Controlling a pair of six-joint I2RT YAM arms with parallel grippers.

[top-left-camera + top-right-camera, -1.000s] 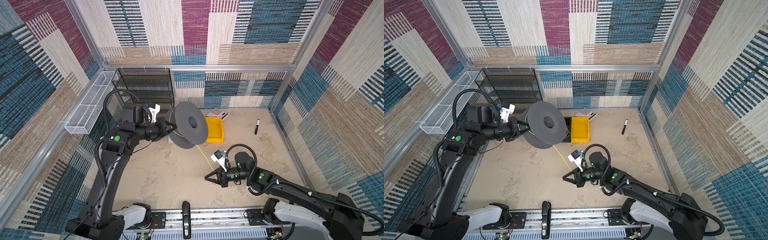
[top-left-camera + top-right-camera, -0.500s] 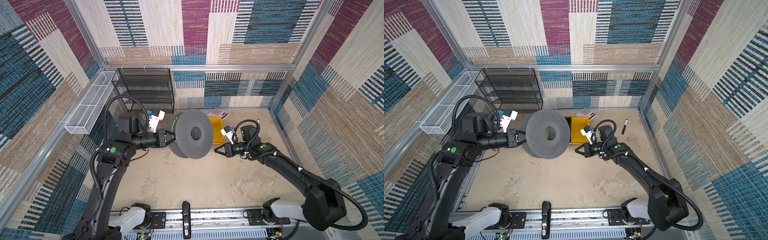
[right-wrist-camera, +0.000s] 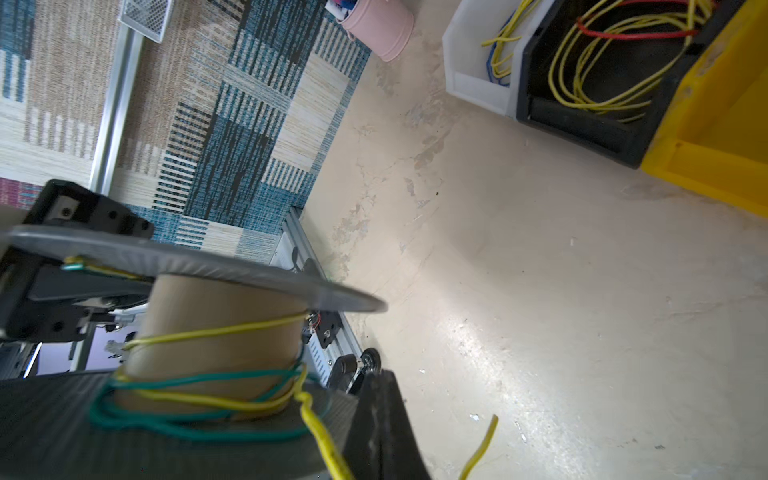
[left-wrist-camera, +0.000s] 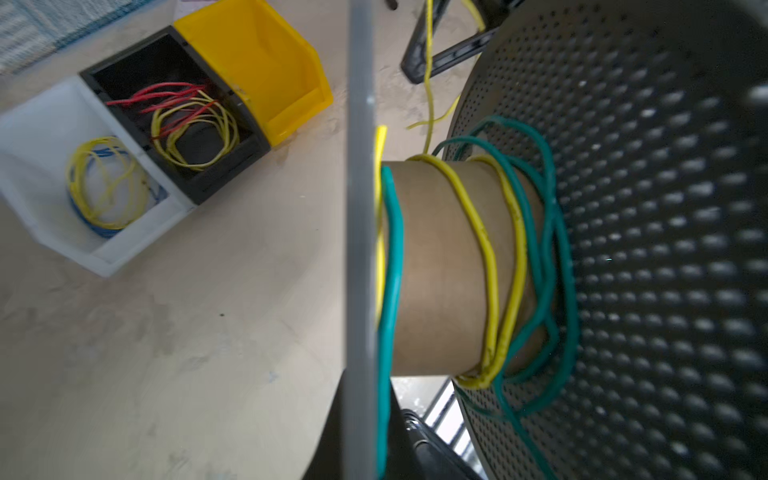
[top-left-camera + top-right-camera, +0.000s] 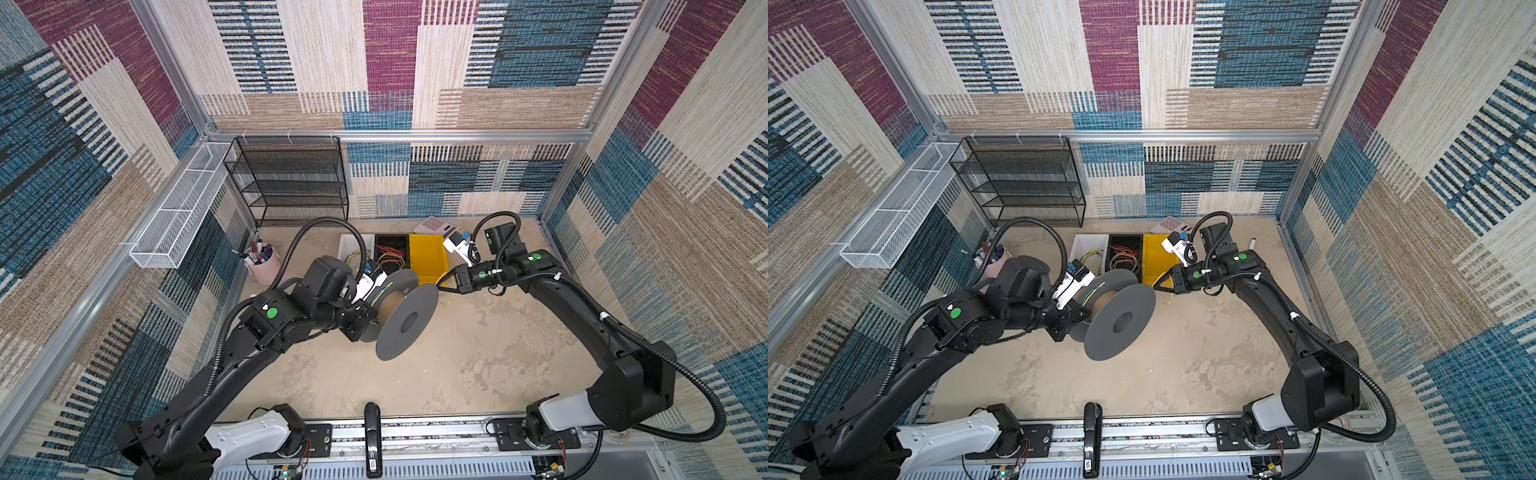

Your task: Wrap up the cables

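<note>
Both top views: the left gripper is clamped on the left flange of the grey spool, which is held clear of the table. The right gripper sits just off the spool's far-right rim.

Left wrist view: the yellow wire lies in loose turns around the cardboard core, among turns of green wire. It leaves the core toward the right gripper.

Right wrist view: the wire's short run ends in the closed fingers, which pinch it near its free end.

Assessment: the wire lies crosswise to the core axis, on the near-left side of the fingers. The right arm is nearer to it.

The spool shows a matt cardboard core under glossy yellow wire
</note>
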